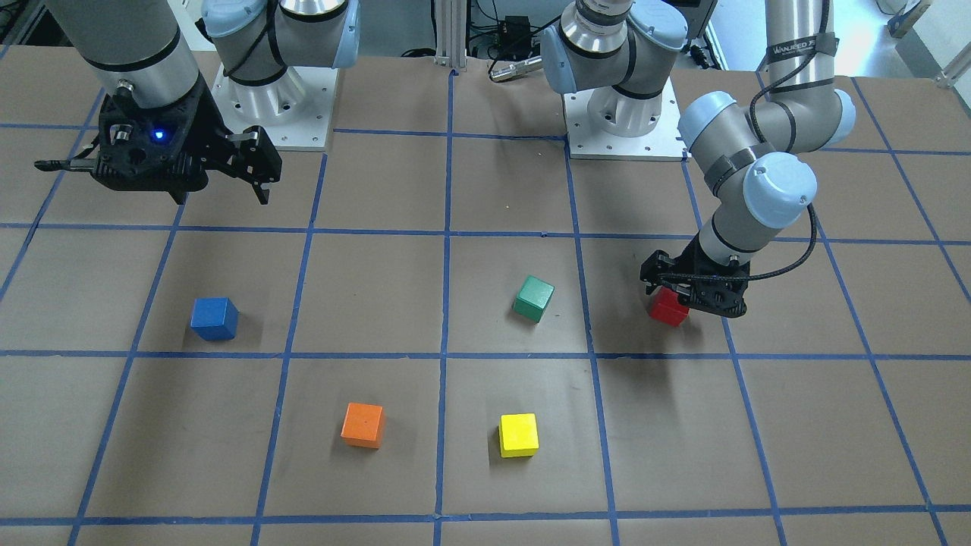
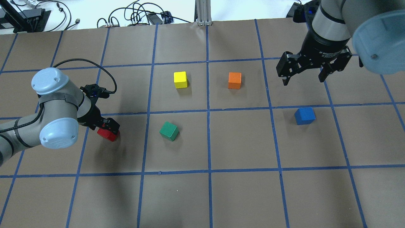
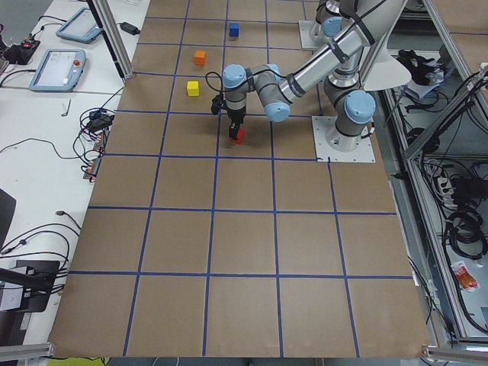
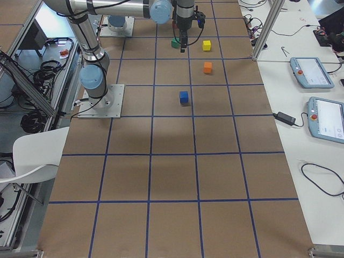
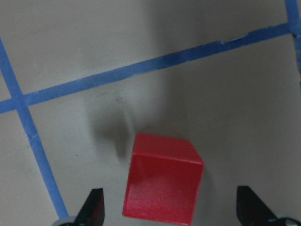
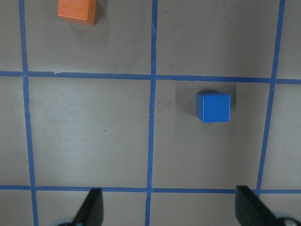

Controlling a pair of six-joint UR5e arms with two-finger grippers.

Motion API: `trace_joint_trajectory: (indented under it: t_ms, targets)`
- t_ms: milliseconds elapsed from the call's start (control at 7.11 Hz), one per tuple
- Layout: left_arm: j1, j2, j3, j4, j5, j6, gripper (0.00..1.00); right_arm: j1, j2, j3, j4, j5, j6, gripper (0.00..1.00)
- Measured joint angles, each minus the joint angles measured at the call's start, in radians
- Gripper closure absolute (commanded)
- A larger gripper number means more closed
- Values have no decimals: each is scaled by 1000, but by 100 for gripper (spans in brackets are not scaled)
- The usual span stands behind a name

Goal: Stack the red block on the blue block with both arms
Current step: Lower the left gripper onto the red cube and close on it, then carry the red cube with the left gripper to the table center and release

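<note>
The red block (image 5: 162,183) is seen resting on the brown worktop (image 2: 240,142), inside a square of the blue tape grid on the robot's left side, with the green block (image 2: 169,130) near it in the neighbouring square. It is straddled by the left arm's fingers (image 5: 95,207), which are set low around it and spread wide, a gap being visible on each side so that no contact is made. The blue block (image 2: 304,115) is found well apart, flat on the worktop on the robot's right side. The right arm's fingers (image 2: 283,68) are held high above the worktop, likewise spread wide with nothing gripped; the blue block is seen ahead of them, not between them. The yellow block (image 2: 180,79) and the orange block (image 2: 234,80) are placed farther from the robot.
</note>
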Motion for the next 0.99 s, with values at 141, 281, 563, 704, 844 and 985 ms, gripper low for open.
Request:
trace_joint_trajectory:
  t_ms: [141, 281, 563, 704, 844, 985]
  targets:
    - [1, -18, 0, 20, 0, 15, 43, 0, 0, 0, 0, 0, 0, 0]
    - [1, -33, -3, 31, -2, 28, 83, 0, 0, 0, 2, 0, 0, 0]
    - [-3, -38, -3, 35, -3, 32, 100, 0, 0, 1, 9, -19, 0, 0]
    - [-10, -25, 6, 32, -3, 20, 100, 0, 0, 1, 10, -28, 0, 0]
    - [-27, -6, 20, 16, -22, -18, 100, 0, 0, 1, 10, -33, 1, 0]
    - [-69, 7, 44, -4, -54, -90, 100, 0, 0, 1, 10, -35, 1, 0]
